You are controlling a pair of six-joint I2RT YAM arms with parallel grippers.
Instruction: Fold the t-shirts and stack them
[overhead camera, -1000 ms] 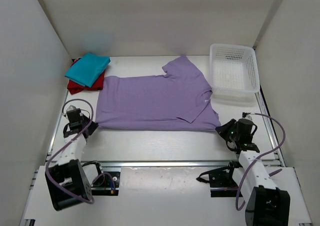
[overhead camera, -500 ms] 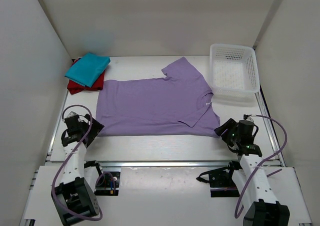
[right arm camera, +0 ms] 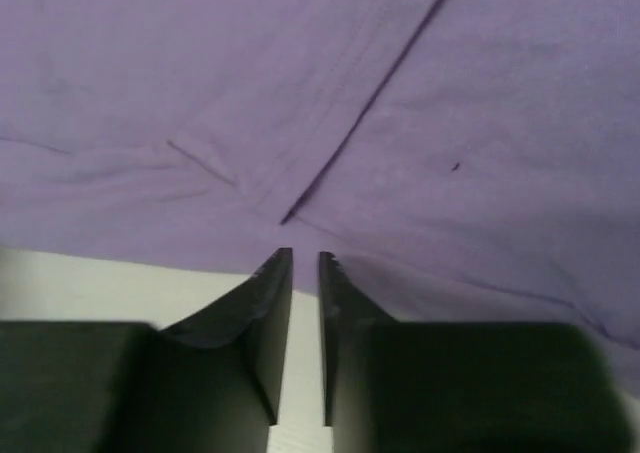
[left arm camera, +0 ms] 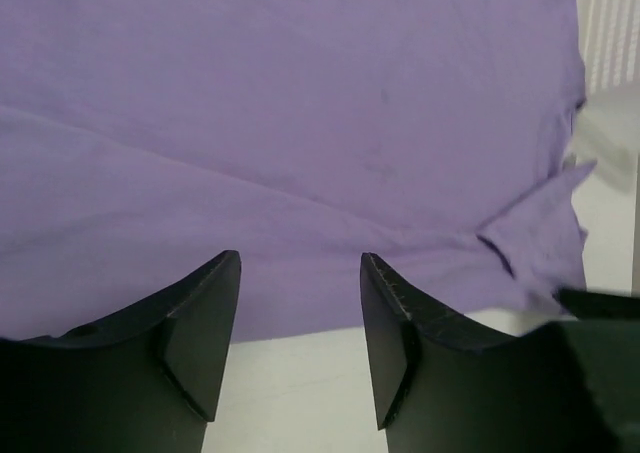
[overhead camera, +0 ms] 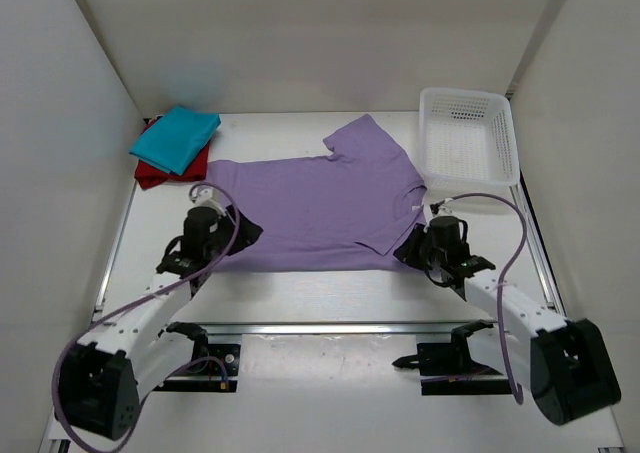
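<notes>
1. Top view only: the lavender t-shirt [overhead camera: 310, 208] lies flat mid-desk [overhead camera: 320, 291]. The teal t-shirt [overhead camera: 176, 138] sits folded on the red t-shirt [overhead camera: 148, 178] at far left.
2. Left wrist view: the left fingers [left arm camera: 395, 343] are released, parted at the lavender hem.
3. Right wrist view: the right fingers [right arm camera: 265, 313] are nearly clenched, with a slit of desk between them.

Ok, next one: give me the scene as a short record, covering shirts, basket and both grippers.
lavender shirt: spread flat mid-table, not stacked
teal shirt: folded, lying on the red shirt, far left corner
basket: far right corner
left gripper: open, at the lavender shirt's near edge
right gripper: jaws almost together at the same edge, no cloth seen between them
</notes>
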